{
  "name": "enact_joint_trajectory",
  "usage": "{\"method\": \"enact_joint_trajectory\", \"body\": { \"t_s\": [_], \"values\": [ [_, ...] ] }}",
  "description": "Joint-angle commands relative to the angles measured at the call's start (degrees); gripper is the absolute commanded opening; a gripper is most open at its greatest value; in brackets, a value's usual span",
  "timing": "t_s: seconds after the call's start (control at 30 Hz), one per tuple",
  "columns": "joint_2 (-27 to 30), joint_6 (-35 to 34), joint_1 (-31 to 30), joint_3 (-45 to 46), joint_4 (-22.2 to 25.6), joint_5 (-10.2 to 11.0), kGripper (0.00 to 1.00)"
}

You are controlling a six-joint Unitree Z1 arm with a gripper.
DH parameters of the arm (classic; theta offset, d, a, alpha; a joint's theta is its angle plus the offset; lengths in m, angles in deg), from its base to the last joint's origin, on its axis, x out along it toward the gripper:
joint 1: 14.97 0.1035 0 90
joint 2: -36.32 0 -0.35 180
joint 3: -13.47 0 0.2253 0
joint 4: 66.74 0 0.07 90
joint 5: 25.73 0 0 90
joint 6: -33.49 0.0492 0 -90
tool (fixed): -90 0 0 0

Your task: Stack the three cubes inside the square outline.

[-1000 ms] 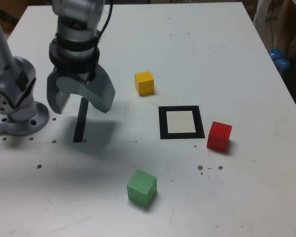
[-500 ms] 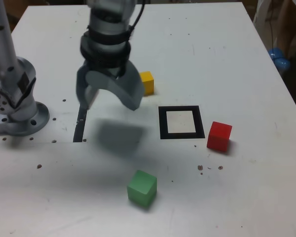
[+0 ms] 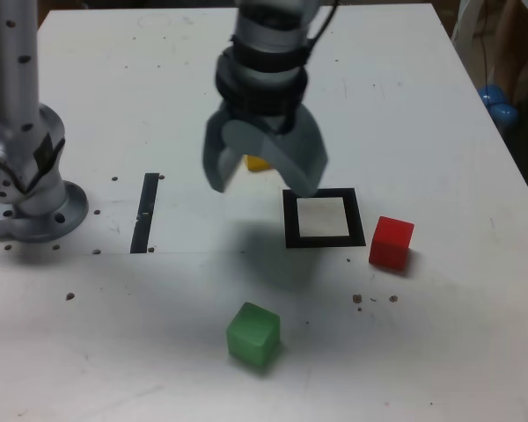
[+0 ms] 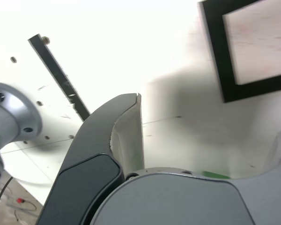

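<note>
My gripper (image 3: pixel 260 181) hangs open and empty above the table, just to the exterior view's left of the square outline (image 3: pixel 323 218). The yellow cube (image 3: pixel 257 163) sits behind the gripper, mostly hidden by its fingers. Touching nothing, the red cube (image 3: pixel 391 242) rests just to the exterior view's right of the outline. The green cube (image 3: pixel 253 334) lies nearer the front edge. In the wrist view the open gripper (image 4: pixel 210 117) frames the table, with the square outline (image 4: pixel 257 42) beyond one finger (image 4: pixel 126 136) and a green sliver (image 4: pixel 215 175) at the gripper body.
A thin black strip (image 3: pixel 146 211) lies on the table at the exterior view's left, also seen as the strip (image 4: pixel 61 77) in the wrist view. The arm's round base (image 3: pixel 31 198) stands at the far left. Blue objects (image 3: pixel 498 105) sit beyond the table's right edge.
The open gripper has swung from above the black strip toward the exterior view's right, past the yellow cube, to beside the square outline. The cubes have not moved.
</note>
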Motion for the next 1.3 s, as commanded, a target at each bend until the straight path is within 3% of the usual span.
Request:
{"method": "enact_joint_trajectory", "body": {
  "t_s": [0.0,0.63,1.27],
  "values": [
    [-1.13,0.24,-0.22,-1.62,0.67,0.21,0.99],
    [-13.67,1.23,-3.04,-23.17,7.60,0.04,0.99],
    [-25.05,1.14,-3.13,-34.50,8.94,-2.03,0.94]
  ]
}}
